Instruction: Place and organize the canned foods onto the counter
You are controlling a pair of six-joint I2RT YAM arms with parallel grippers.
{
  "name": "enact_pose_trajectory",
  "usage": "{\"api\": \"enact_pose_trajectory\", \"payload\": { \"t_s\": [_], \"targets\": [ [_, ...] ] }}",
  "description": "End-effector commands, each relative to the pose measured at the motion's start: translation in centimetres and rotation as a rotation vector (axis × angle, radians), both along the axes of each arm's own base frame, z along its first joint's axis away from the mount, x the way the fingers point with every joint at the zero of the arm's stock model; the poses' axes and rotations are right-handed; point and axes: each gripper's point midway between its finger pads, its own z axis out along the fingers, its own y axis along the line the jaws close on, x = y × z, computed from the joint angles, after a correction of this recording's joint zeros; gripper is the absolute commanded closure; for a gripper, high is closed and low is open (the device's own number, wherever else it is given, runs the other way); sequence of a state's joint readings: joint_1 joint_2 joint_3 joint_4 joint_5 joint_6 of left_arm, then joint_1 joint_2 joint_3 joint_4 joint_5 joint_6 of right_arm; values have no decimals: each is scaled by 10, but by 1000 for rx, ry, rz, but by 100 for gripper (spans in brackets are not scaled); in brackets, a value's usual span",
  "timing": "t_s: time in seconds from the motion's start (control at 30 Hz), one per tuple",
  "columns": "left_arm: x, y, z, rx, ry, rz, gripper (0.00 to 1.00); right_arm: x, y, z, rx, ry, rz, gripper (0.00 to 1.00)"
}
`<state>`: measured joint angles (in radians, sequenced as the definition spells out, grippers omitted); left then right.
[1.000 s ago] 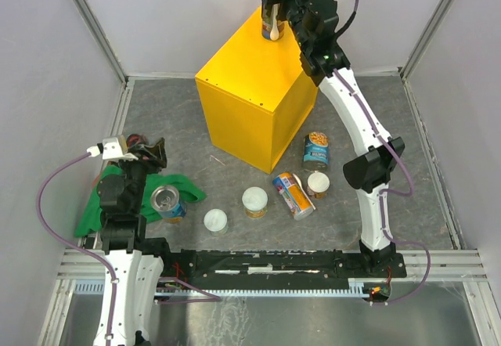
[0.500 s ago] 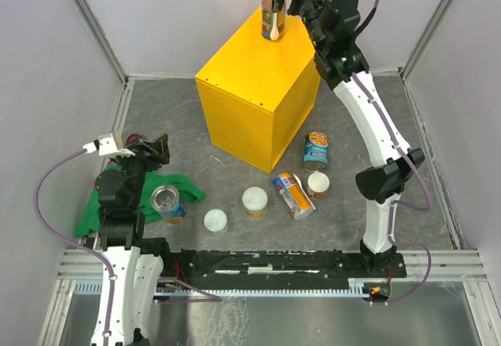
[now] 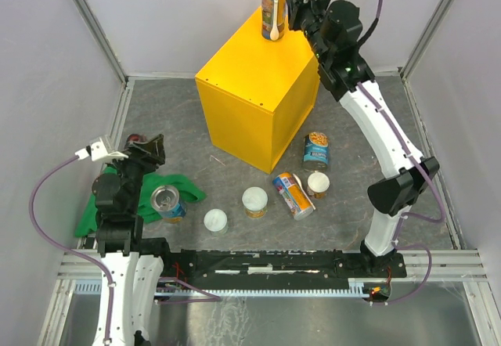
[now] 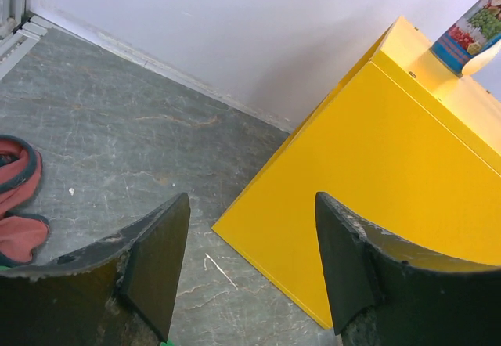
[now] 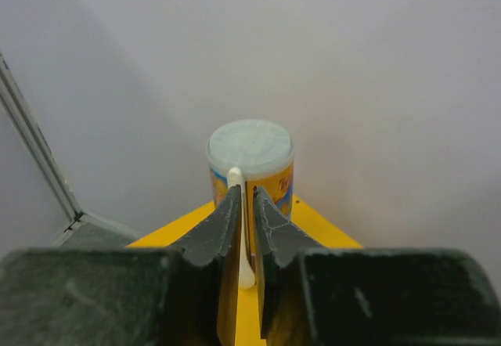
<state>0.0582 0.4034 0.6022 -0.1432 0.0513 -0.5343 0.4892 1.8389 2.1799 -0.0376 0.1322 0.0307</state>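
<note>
One tall orange-labelled can (image 3: 274,9) stands upright on the far corner of the yellow counter (image 3: 258,88). My right gripper (image 3: 296,8) hovers just right of it, shut on nothing; in the right wrist view its jaws (image 5: 245,205) are pressed close, with the can (image 5: 250,158) beyond them on the counter (image 5: 322,229). On the floor are a silver-topped can (image 3: 167,202), two short cans (image 3: 215,220) (image 3: 254,202), a lying orange can (image 3: 293,195), another short can (image 3: 317,183) and a blue can (image 3: 316,149). My left gripper (image 3: 149,152) is open and empty, its jaws (image 4: 250,268) facing the counter (image 4: 391,166).
A green cloth (image 3: 109,205) lies under the silver-topped can beside my left arm. A red band (image 4: 16,205) lies on the grey floor at the left. Walls close the space on three sides, and the arms' rail runs along the near edge.
My right gripper has let go of the tall can, drawn back to the right and shut. My left gripper has shifted slightly left and its jaws have changed width.
</note>
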Motion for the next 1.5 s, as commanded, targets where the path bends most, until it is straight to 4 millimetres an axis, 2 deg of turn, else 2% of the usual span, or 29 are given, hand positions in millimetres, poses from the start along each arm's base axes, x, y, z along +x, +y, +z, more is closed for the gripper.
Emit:
{"api": "enact_pose_trajectory", "payload": {
  "t_s": [0.0,0.2,0.73,1.0,1.23,1.33,1.47],
  "targets": [
    [-5,1,5,-40,-12,15,30,-9,3,4,18,-7,22,86],
    [-4,-1,2,-51,5,6,32,3,12,-18,20,34,24,93],
    [0,3,6,-26,13,22,34,42,30,-55,17,86,13,95],
    [4,6,2,-16,25,34,34,61,26,-64,29,91,0,95],
    [10,6,0,-15,34,32,34,69,25,-69,33,92,5,94],
    [11,5,2,-16,25,28,34,66,26,-66,28,86,21,94],
    [8,4,8,-17,10,23,34,51,33,-54,16,74,45,89]
  ]
}}
